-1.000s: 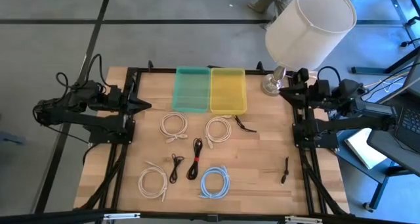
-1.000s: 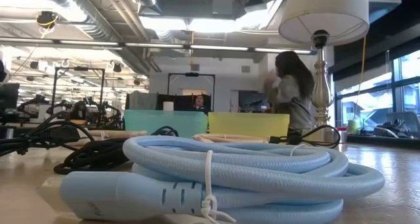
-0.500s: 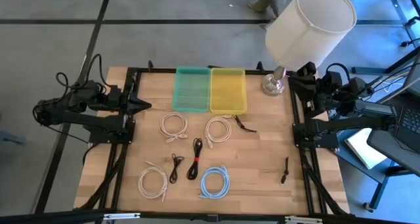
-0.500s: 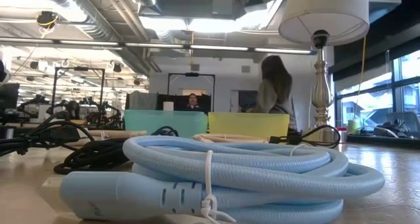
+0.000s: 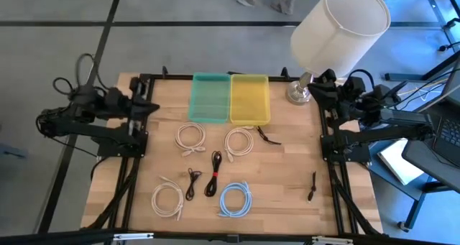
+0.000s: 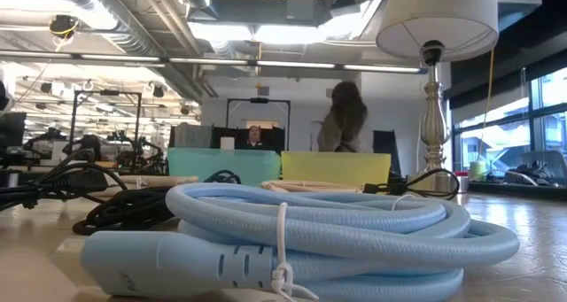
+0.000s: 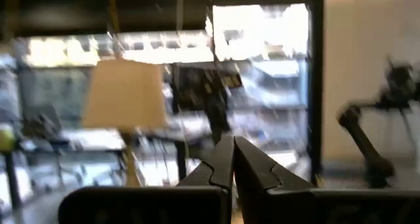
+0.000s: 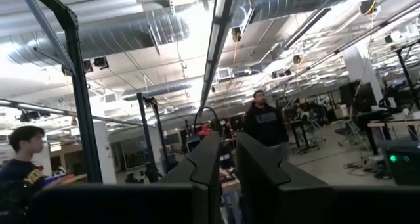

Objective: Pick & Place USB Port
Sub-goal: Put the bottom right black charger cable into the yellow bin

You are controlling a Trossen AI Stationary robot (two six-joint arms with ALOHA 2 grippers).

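Observation:
Several coiled cables lie flat on the wooden table: a light blue one with a plug end close to the low camera, white ones, and black ones. Which of them carries the USB port, I cannot tell. My left gripper is shut at the table's left edge, raised and tipped up. At the right edge, beside the lamp base, my right gripper is also tipped up, with a narrow gap between its fingers. Neither holds anything.
A teal bin and a yellow bin stand side by side at the far middle. A lamp with a white shade stands on its base at the far right corner. People move in the room beyond.
Both grippers have tipped upward from about level and risen a little. My left gripper's tip has drawn back toward the table's left edge. My right gripper has also rolled. A person behind the bins has walked toward the left.

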